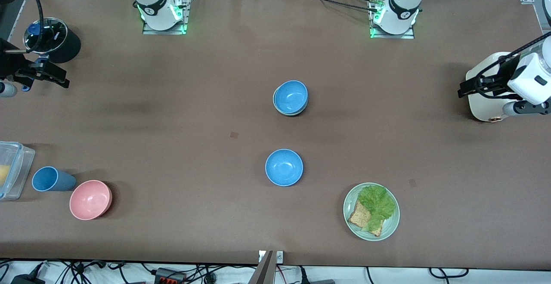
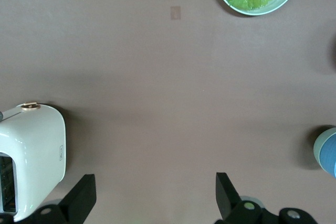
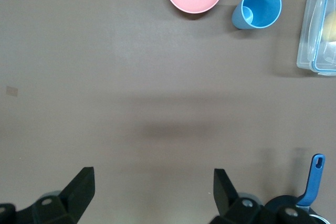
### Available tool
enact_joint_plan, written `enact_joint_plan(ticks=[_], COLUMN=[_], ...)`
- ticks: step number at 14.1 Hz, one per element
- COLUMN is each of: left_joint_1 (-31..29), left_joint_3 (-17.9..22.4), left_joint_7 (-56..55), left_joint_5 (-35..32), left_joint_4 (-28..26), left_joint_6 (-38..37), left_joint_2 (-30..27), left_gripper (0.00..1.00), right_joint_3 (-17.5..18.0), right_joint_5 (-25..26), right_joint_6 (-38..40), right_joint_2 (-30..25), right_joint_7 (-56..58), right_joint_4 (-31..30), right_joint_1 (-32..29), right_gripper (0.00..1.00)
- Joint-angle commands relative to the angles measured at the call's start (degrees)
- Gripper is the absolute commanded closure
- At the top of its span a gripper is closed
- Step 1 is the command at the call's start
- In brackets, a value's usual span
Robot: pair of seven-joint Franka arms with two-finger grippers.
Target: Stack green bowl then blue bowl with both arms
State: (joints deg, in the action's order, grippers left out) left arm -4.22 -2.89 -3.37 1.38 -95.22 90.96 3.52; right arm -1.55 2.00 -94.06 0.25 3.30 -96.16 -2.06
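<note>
At the middle of the worktop [image 1: 172, 116] a blue bowl [image 1: 291, 97] sits nested in the green bowl [image 1: 287, 112], of which only the rim shows. A 2nd blue bowl [image 1: 284, 167] lies alone nearer the front camera. The left gripper [image 2: 155, 198] hangs beside the white toaster [image 2: 31, 158] and the right gripper [image 3: 153, 195] by a black pot [image 1: 54, 38], each with fingers spread apart and empty.

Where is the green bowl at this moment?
In the front view the green bowl sits at the table's middle, under a blue bowl nested in it, so only its rim shows. A second blue bowl lies nearer the camera.
</note>
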Motion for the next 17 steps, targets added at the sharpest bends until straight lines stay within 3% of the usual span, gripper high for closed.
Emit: enact_joint_plan(ticks=[1,17], left_joint_1=[-0.08,-0.08], left_joint_3=[-0.10,0.16], left_joint_7=[-0.41,3.46], left_joint_5=[1.08,1.26], left_joint_4=[-9.34,-7.70], left_joint_6=[5.52,6.87], left_joint_2=[-6.40,-5.19], left_gripper=[0.00,0.00], right_joint_3=[0.05,-0.03], right_joint_5=[-0.59,-1.47], right_joint_6=[-0.16,-0.25], right_joint_2=[-0.95,-0.86], right_joint_7=[-0.57,-0.39], right_joint_4=[-0.61,-0.61], right_joint_1=[0.12,0.12], right_gripper=[0.00,0.00])
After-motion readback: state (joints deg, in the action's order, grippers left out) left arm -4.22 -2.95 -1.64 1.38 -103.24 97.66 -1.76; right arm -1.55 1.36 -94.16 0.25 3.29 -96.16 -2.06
